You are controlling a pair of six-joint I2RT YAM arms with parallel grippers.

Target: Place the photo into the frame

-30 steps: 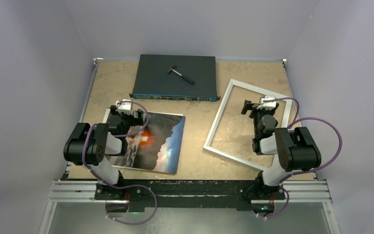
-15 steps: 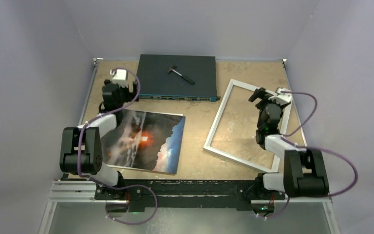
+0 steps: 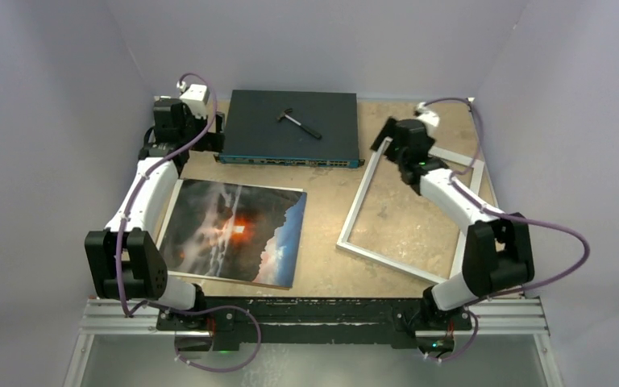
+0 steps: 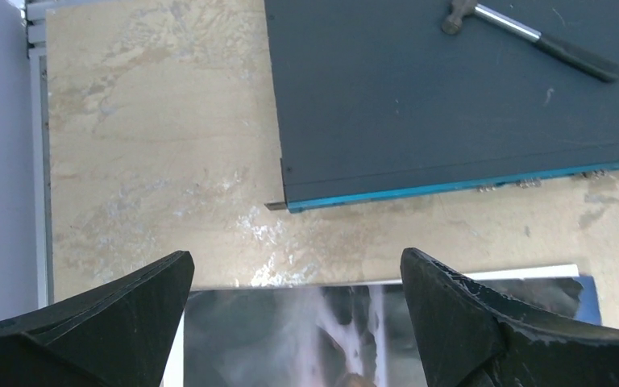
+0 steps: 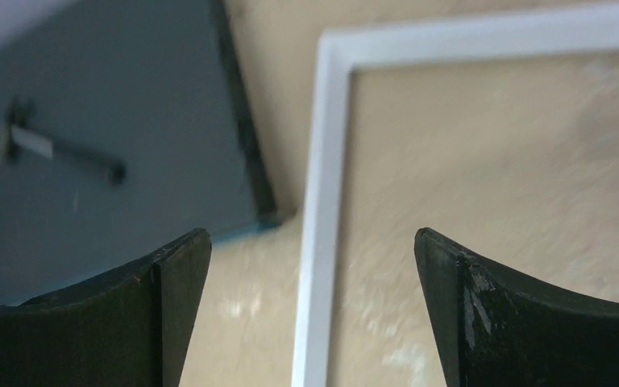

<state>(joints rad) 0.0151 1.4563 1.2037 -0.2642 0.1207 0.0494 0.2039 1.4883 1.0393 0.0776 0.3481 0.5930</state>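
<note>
The photo (image 3: 234, 234), a dark cloudy print with an orange glow, lies flat at the near left. Its far edge shows in the left wrist view (image 4: 371, 330). The frame (image 3: 361, 189), thin and white, lies flat at the right, turned at an angle. My left gripper (image 3: 179, 139) is open and empty, raised above the table beyond the photo's far left edge (image 4: 296, 256). My right gripper (image 3: 391, 143) is open and empty above the frame's far left corner (image 5: 310, 234). The frame's white left side (image 5: 322, 161) runs between its fingers below.
A dark flat network switch box (image 3: 290, 127) lies at the far centre with a small hammer (image 3: 300, 122) on top. Both show in the left wrist view, box (image 4: 451, 97) and hammer (image 4: 532, 40). Walls enclose the table on three sides.
Both arms have stretched toward the far side. The left gripper left the photo's top for the far left. The right gripper moved from over the frame's middle to its far left corner.
</note>
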